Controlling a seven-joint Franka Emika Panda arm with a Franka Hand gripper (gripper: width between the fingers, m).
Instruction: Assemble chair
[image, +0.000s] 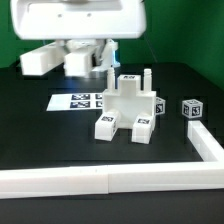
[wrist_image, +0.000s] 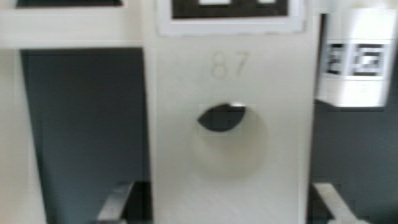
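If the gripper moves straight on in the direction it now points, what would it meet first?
The white chair piece with the round hole. It stands directly ahead, between the fingers of the gripper, which appears closed on it. The depth beyond the piece is unclear.

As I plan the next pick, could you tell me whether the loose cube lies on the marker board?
No: the cube sits on the dark table, on the far side of the chair from the marker board.
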